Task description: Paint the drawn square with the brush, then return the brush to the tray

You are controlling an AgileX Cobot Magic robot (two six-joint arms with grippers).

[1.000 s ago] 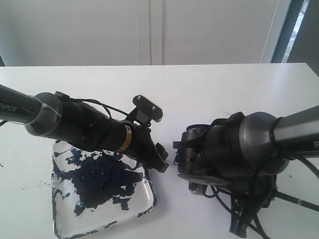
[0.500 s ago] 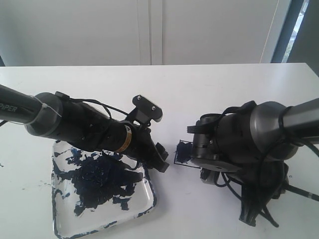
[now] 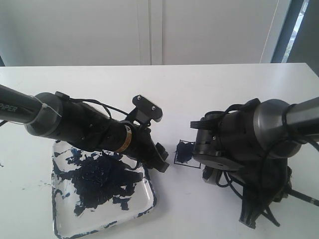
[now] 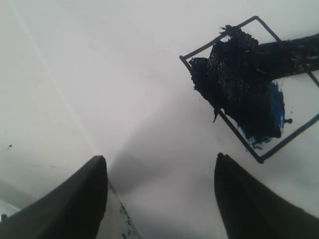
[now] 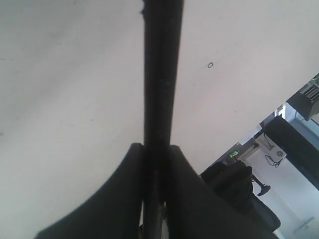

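Brush [image 5: 162, 74] stem was clamped between the two fingers of the right claw [image 5: 157, 149], which were pressed together on it. The black stem ran straight out from them over the white table [image 3: 224, 89]. In the left wrist view the paint-coated bristle end came in from the frame's edge and lay across the square [image 4: 259, 114], touching a thick blue-black patch there. That patch covered much of the square's inside and spilled a little over one line. The rest of the inside was white, with a few dark specks.

From the exterior view the square lay on the table between the two arms, just beside the tray [image 3: 149, 201]. The right wrist's bulk hung over its far side and hid the right claw itself.

The left claw [image 4: 159, 158] had its fingers wide apart and held nothing. It hovered near the square, apart from it, about over the tray's corner nearest the square.

The tray sat under the left arm. It was blotched with dark blue paint, heaped thickest in its middle.
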